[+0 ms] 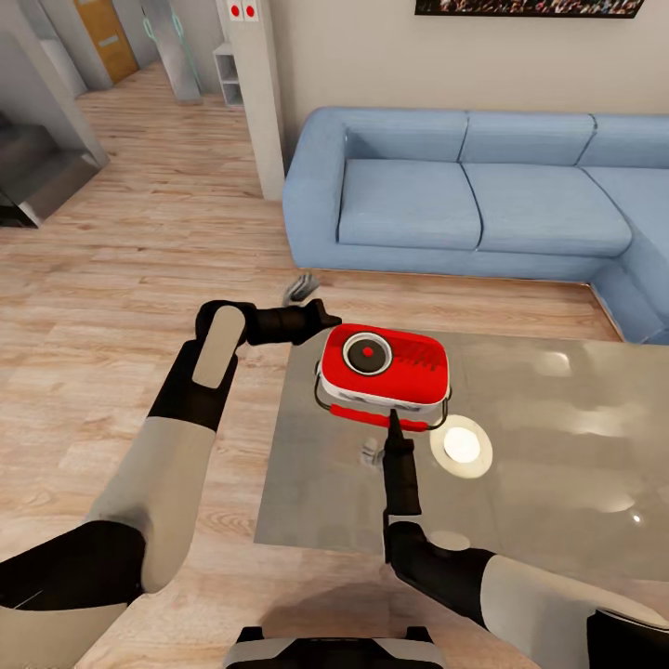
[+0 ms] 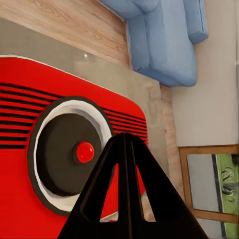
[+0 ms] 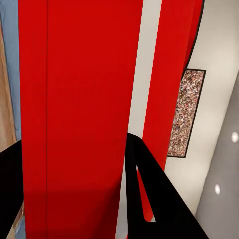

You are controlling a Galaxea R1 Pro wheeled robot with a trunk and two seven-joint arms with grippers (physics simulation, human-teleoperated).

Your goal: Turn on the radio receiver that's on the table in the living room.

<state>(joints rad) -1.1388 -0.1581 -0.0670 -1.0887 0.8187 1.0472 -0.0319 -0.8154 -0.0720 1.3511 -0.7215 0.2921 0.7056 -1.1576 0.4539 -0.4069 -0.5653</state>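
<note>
The red radio receiver (image 1: 383, 367) lies face up on the far left part of the glossy grey table (image 1: 557, 465). Its round dial with a red button (image 2: 83, 152) sits left of the middle of its face. My left gripper (image 1: 325, 319) is shut, fingers pressed into one point (image 2: 127, 137), just above the radio's far left corner and aimed at the dial. From the near side my right gripper (image 1: 392, 423) reaches the radio's front edge. Its two fingers (image 3: 149, 199) stand on either side of the red band (image 3: 74, 99), closed against it.
A blue corner sofa (image 1: 465, 186) runs behind the table and along its right side. Plank floor lies between sofa and table. A pillar (image 1: 255, 93) and steps (image 1: 37, 167) stand at the far left.
</note>
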